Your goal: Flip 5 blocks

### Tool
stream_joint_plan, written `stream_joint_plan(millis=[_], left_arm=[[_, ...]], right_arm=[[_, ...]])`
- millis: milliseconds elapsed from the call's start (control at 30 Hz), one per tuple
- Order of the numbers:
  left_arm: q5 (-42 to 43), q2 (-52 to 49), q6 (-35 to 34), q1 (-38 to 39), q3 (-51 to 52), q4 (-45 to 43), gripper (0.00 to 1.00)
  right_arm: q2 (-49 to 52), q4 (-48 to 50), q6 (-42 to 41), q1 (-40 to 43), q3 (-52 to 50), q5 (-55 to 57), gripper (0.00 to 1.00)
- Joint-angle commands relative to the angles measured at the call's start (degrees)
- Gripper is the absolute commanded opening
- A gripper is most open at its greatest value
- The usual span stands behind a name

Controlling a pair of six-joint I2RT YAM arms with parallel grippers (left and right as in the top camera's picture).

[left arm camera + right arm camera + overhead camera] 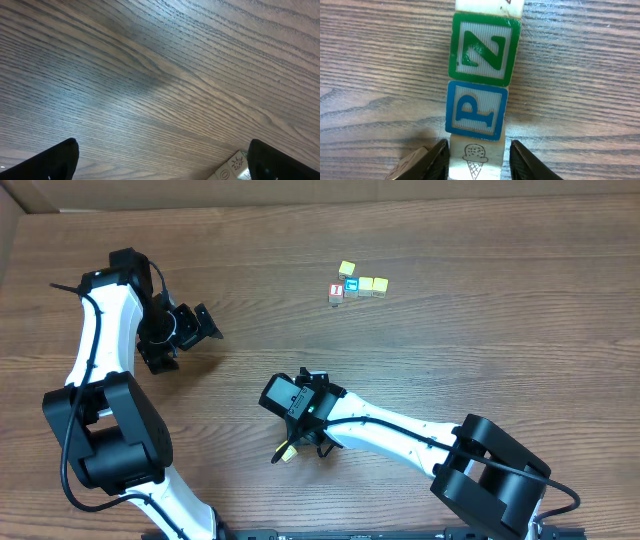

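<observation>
**1. Right tool.** In the right wrist view we find the right tool (479,169) at the bottom edge. It has one finger (432,161) on each side of the cone cube (476,156) (a cream cube printed with an ice-cream cone). The left-hand finger lies against the cube's edge. A thin dark strip remains at the right-hand finger, so we cannot tell whether the tool is pinching the cube or only straddling it.

**2. Row.** The cone cube is the lowest in a straight row running up the middle of the frame.
- The blue P cube (476,110) sits directly above it, touching it.
- The green Z cube (485,48) touches the blue one and is set slightly to the right.
- A pale cube (489,4) follows at the top edge, mostly cut off.

All of them rest on the counter (580,75).

**3. Overhead.** The right tool sits at lower centre, and only a pale corner of a cube shows at its tip. A separate cluster of cubes (358,282) lies at upper centre, well apart, with yellow, blue and red faces.

**4. Left tool.** We find the left tool (203,322) at the left of the overhead frame, well apart from both groups. In the left wrist view its fingertips (55,160) sit in the two bottom corners, spread wide over wood grain. A printed piece (234,166) shows at the bottom edge beside the right-hand fingertip, and we cannot identify it.
</observation>
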State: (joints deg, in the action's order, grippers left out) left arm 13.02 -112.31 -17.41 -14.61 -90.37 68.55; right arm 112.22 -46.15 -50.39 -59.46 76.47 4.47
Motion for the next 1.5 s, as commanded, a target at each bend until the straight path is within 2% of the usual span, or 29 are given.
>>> stream_joint_plan(millis=[0, 167, 367, 533, 733, 900, 1000, 1200, 1233, 1467], left_arm=[[-0.1, -0.3, 0.5, 0.4, -0.9, 0.0, 1.0], [-0.1, -0.3, 0.5, 0.4, -0.9, 0.0, 1.0], [-0.1, -0.3, 0.5, 0.4, -0.9, 0.0, 1.0], [-0.1, -0.3, 0.5, 0.4, -0.9, 0.0, 1.0], [-0.1, -0.3, 0.5, 0.4, -0.9, 0.0, 1.0], [-0.1, -0.3, 0.5, 0.4, -0.9, 0.0, 1.0], [-0.1, -0.3, 0.5, 0.4, -0.9, 0.0, 1.0], [-0.1, -0.3, 0.5, 0.4, -0.9, 0.0, 1.0], [-0.1, -0.3, 0.5, 0.4, -0.9, 0.0, 1.0], [-0.1, -0.3, 0.5, 0.4, -0.9, 0.0, 1.0]], right_arm=[[0.4, 0.5, -0.7, -0.2, 0.5, 1.0, 0.4], [0.4, 1.0, -0.7, -0.2, 0.5, 1.0, 0.4], [0.4, 0.8, -0.7, 0.0, 0.6, 2.5, 0.46], [0.2, -2.7, -0.5, 1.7, 4.7, 3.6, 0.5], [-0.1, -9.0, 1.1, 1.9, 12.3, 3.0, 0.49], [-0.1, -11.1, 1.3, 0.6, 13.4, 1.5, 0.51], [-0.1, -14.3, 0.4, 0.9, 13.3, 1.5, 0.42], [-0.1, -17.5, -3.9, 3.2, 12.7, -0.2, 0.06], [-0.1, -17.4, -3.9, 3.4, 12.2, -0.9, 0.04], [-0.1, -13.5, -5.4, 3.5, 4.3, -1.1, 0.04]])
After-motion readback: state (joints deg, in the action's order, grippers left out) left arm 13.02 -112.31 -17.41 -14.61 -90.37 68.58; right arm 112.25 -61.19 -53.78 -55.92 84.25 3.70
